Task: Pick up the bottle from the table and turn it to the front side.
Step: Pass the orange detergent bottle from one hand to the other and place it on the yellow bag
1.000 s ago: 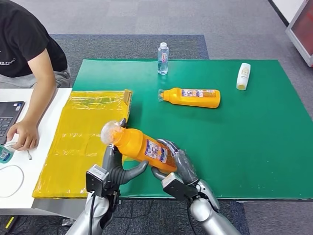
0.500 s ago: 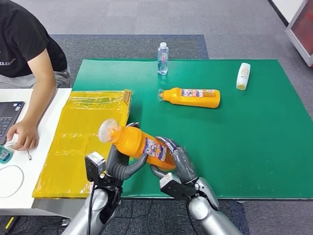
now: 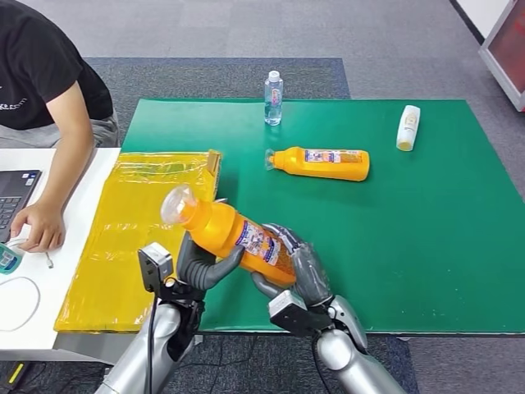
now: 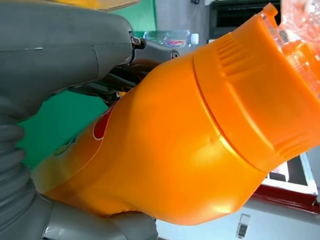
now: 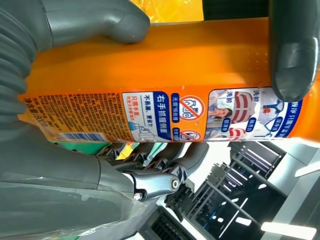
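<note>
Bottle (image 3: pixel 238 240) off green mat (image 3: pixel 402 246) | left hand (image 3: pixel 201 267) gripped neck end, right hand (image 3: pixel 297 271) base end | step: mid-turn | next: roll label frontward, likely needing regrip

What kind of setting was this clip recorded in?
Probably an office or lab set up for robot trials: grey carpet tiles, a green mat laid out with bottles, and a person at a laptop on the adjoining white table.
</note>
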